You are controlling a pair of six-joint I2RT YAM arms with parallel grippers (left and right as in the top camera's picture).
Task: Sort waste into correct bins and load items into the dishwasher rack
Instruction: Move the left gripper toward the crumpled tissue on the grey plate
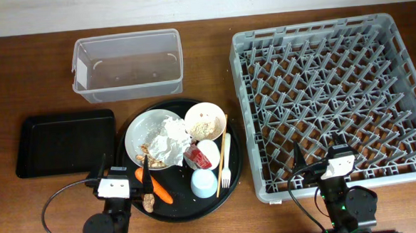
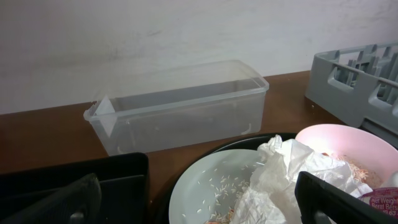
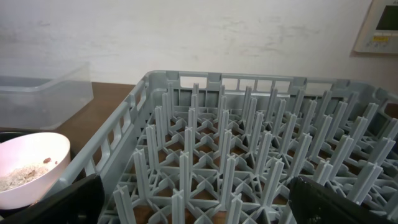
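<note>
Brown tabletop carries the grey dishwasher rack (image 1: 239,86) on the right, with the clear tub (image 1: 127,64) and the shallow black tray (image 1: 65,142) to the left. Between them, a round black tray (image 1: 181,207) holds the plate (image 1: 141,134), crumpled napkin (image 1: 168,143), bowl (image 1: 205,119), carrot (image 1: 158,189) and light blue cup (image 1: 204,182). The left gripper (image 2: 196,180) sits at that round tray's near edge, fingers spread and empty, with the plate just ahead. The right gripper (image 3: 194,182), likewise spread and empty, hangs at the rack's near edge.

Round black tray (image 1: 180,205), brown wooden table (image 1: 20,69) — white wall (image 2: 155,31)
</note>
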